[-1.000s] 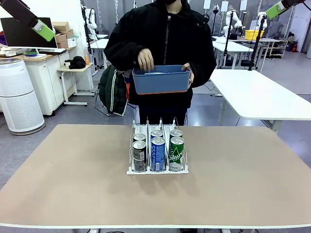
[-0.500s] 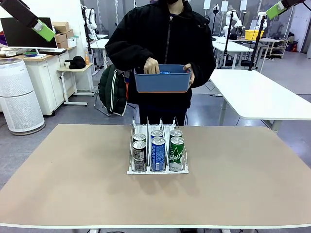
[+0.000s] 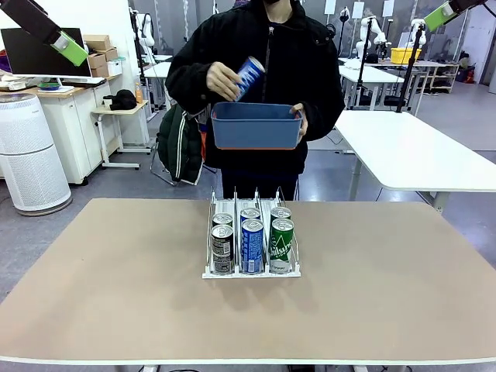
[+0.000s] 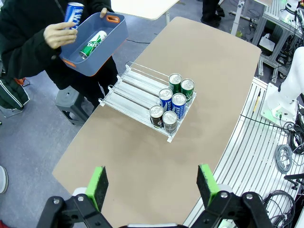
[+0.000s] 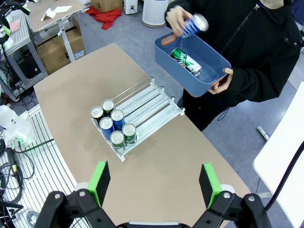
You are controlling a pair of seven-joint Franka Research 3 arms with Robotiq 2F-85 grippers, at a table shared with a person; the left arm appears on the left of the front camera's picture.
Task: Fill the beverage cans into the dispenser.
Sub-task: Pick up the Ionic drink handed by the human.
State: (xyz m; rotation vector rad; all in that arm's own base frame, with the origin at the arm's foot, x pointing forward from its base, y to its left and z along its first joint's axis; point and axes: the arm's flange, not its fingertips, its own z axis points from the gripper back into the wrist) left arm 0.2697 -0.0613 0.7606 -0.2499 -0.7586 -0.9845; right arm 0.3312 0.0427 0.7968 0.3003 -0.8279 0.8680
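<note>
Left fingers [image 4: 99, 185] far from dispenser [image 4: 134, 91]

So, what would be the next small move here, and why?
Probably the person's hand lifts the blue can out to the left, beside the blue tub. The can is held just above the blue tub, every lane has space behind its two cans, and the left gripper and the right gripper hang open high above the table.

A white air purifier [image 3: 31, 155] is standing on the grey floor [image 3: 132, 182] at left, beside a cabinet [image 3: 66, 136] carrying a monitor [image 3: 23, 62] and cardboard boxes [image 3: 99, 54]; white tables [image 3: 418, 151] are stretching away at right.
</note>
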